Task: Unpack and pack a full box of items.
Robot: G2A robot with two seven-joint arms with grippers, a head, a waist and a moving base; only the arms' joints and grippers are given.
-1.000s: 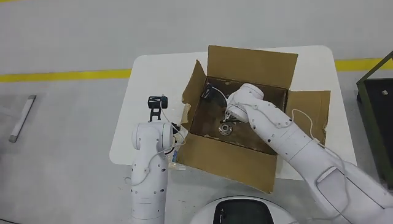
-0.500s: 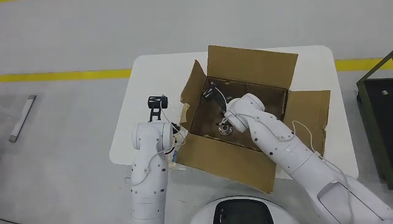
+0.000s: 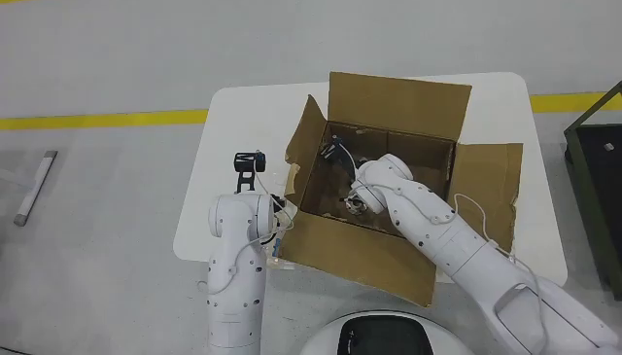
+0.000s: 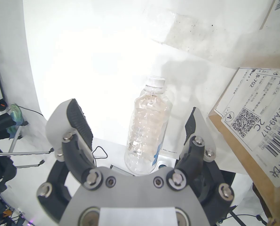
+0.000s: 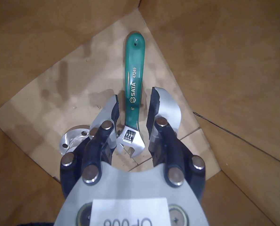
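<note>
An open cardboard box (image 3: pixel 398 92) stands on the white table (image 3: pixel 243 141). My right arm reaches down into it. On the box floor (image 5: pixel 60 90) lies a green-handled adjustable wrench (image 5: pixel 134 76). My right gripper (image 5: pixel 135 94) is open, one finger on each side of the handle, with small gaps showing. A metal flange (image 5: pixel 70 139) lies beside the wrench head. Outside the box's left wall, a clear plastic bottle (image 4: pixel 149 128) lies on the table between the fingers of my open left gripper (image 4: pixel 132 109), which do not touch it.
The labelled box wall (image 4: pixel 231 147) stands close to the left gripper. A small black camera is mounted on the left arm. A dark cart (image 3: pixel 595 190) stands past the table's right end. The box flaps stick out on every side.
My right arm has barely moved, only turning the gripper a little around the wrench. The left arm and bottle have not moved.
</note>
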